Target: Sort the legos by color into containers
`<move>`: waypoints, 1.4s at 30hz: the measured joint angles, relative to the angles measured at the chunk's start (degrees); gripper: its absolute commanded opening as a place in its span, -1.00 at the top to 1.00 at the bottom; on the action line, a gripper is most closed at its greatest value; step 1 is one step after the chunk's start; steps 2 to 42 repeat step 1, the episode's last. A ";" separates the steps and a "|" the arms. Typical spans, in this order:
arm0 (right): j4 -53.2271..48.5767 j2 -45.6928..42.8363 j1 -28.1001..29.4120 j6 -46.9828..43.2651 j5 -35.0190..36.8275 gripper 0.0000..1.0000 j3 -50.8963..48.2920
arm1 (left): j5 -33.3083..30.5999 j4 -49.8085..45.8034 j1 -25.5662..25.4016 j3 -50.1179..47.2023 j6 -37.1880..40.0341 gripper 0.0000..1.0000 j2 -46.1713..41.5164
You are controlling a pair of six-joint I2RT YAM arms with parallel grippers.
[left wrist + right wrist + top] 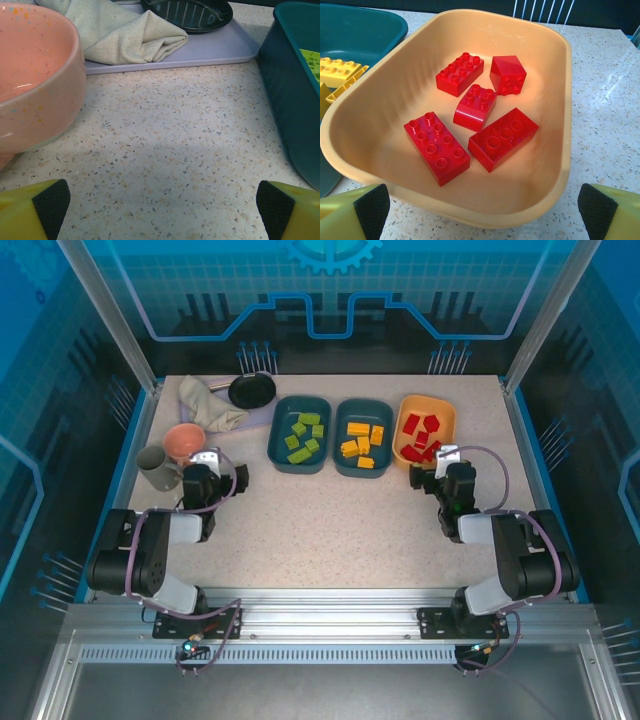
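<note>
Right wrist view: right gripper [484, 219] spread wide, empty; yellow-orange tub [556, 150] just ahead, five red bricks [437, 147] inside. Over at left gripper [162, 210], likewise agape, teal tub [292, 110] ahead-right, apparently holding green bricks [312, 65]. Bricks judged light, rigid, slick; pinch across flat sides, not studs.

Left wrist: bowl [35, 75] cut by left edge, left tub [295, 100] by right edge, pan [187, 14] by top. Right wrist: middle tub [355, 35] and yellow bricks [337, 71] cut off at left edge.
</note>
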 measured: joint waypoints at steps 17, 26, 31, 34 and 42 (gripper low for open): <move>0.02 0.00 0.00 -0.15 0.00 -1.00 0.00 | 0.02 0.02 -0.11 0.00 0.09 -0.98 0.00; 0.02 0.00 0.00 -0.15 0.00 -1.00 0.00 | 0.02 0.02 -0.11 0.00 0.09 -0.98 0.00; 0.02 0.00 0.00 -0.15 0.00 -1.00 0.00 | 0.02 0.02 -0.11 0.00 0.09 -0.98 0.00; 0.02 0.00 0.00 -0.15 0.00 -1.00 0.00 | 0.02 0.02 -0.11 0.00 0.09 -0.98 0.00; 0.02 0.00 0.00 -0.15 0.00 -1.00 0.00 | 0.02 0.02 -0.11 0.00 0.09 -0.98 0.00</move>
